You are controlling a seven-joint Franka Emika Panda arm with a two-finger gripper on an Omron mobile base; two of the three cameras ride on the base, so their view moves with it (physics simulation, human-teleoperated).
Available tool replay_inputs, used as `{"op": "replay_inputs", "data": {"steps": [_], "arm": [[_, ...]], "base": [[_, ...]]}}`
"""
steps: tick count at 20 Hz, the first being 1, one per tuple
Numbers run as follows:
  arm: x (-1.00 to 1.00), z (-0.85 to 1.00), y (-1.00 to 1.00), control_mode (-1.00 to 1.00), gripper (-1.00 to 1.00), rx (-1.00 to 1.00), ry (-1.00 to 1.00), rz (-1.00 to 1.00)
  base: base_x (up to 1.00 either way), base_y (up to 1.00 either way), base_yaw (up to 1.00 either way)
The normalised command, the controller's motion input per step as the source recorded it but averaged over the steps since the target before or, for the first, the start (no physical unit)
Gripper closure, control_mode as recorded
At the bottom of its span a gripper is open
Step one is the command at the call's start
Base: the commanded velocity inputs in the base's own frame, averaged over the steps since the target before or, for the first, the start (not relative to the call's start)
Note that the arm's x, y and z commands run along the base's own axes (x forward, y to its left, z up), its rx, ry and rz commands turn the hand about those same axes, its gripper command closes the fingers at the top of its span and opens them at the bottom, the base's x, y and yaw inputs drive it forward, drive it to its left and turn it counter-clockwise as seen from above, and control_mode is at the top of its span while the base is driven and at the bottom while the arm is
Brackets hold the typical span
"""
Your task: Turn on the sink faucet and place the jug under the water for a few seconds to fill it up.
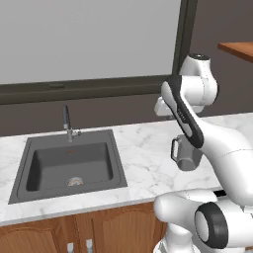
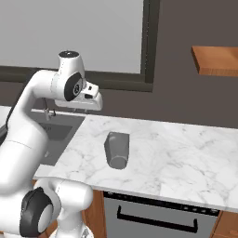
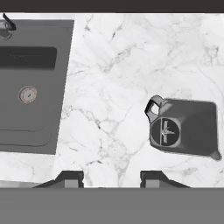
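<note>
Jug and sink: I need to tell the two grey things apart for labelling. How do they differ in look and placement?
The jug stands on top of the marble counter, while the sink is set down into it. The jug is small, rounded, with a loop handle; the sink is a wide rectangular basin with a round drain. The jug stands to the right of the sink, apart from it. Both are dark grey and look dry.

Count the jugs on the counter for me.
1. The jug stands on the marble counter, right of the sink. None other shows.
</note>
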Motion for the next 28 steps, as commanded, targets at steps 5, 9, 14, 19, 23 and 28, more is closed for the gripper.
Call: {"op": "replay_inputs", "data": {"steps": [5, 9, 14, 19, 23, 28], "arm": [[-0.28, -0.09, -0.04, -1.00, -1.00, 0.00, -0.01, 0.00], [-0.37, -0.35, -0.22, -1.00, -1.00, 0.00, 0.00, 0.00], [-0.26, -0.44, -0.40, -1.00, -1.00, 0.04, 0.00, 0.00], [-0.01, -0.01, -0.02, -1.00, -1.00, 0.01, 0.00, 0.00], [-0.04, 0.00, 0.00, 1.00, -1.00, 0.00, 0.00, 0.00], [0.00, 0.00, 0.00, 1.00, -1.00, 0.00, 0.00, 0.00]], "base": [[0.00, 0.00, 0.00], [0.00, 0.00, 0.00], [0.00, 0.00, 0.00], [0.00, 0.00, 0.00], [-0.05, 0.02, 0.00], [-0.02, 0.29, 0.00]]}}
